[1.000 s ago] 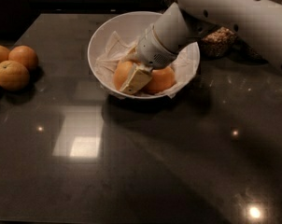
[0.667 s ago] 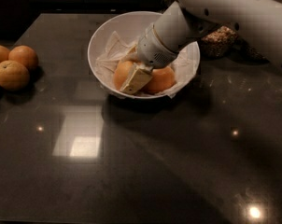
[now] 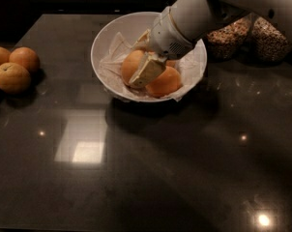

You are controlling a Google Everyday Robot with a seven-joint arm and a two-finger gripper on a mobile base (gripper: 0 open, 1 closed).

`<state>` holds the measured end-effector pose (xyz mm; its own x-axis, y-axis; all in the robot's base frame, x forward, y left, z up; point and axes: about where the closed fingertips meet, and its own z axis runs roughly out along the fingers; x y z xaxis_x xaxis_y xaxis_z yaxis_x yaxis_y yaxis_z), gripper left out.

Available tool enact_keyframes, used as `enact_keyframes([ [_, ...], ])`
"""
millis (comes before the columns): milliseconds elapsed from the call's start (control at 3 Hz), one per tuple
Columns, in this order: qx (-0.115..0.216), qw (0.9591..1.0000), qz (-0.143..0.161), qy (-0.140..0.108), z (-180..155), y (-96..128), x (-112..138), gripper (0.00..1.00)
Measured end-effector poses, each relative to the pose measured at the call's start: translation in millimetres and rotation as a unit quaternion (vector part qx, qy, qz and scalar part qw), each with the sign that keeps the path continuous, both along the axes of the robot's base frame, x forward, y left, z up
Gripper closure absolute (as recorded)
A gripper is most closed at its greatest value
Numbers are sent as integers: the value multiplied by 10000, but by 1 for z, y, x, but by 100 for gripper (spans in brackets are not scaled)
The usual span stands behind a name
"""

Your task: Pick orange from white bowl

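The gripper (image 3: 142, 74) is sitting inside the white bowl (image 3: 103, 38), a little higher and farther right than it was a second ago, and the white arm (image 3: 187, 17) behind it is angling in from the far right, slightly drawn back. The jaws are clamping the orange (image 3: 130, 64): one pale finger (image 3: 147, 70) is lying across its near-right side, while the other is hiding behind the fruit. That orange is riding a touch higher in the bowl than before, still over the crumpled white paper (image 3: 116, 48) lining it. A second orange (image 3: 166, 82) is resting just beside it on the near right, touching the visible finger, and is not shifting. The bowl itself is staying where it was, at the far middle of the counter.

At the left edge, a cluster of loose oranges (image 3: 13, 76) is lying unmoved, well apart from the bowl. Two glass jars (image 3: 269, 38) of grain are standing at the far right, partly behind the arm. The dark, glossy countertop (image 3: 160, 178) is mirroring a pale square of light (image 3: 85, 151) at near left and small lamp glints elsewhere; the room beyond is fading into darkness.
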<state>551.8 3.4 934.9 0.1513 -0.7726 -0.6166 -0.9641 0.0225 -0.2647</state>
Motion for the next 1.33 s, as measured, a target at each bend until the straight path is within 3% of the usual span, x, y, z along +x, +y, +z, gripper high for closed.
enact_keyframes([
  [333, -2, 9996, -138, -259, 20, -15, 2, 100],
  [1000, 163, 9962, -664, -549, 47, -86, 20, 100],
  [1333, 168, 9960, -680, -560, 48, -88, 20, 100],
])
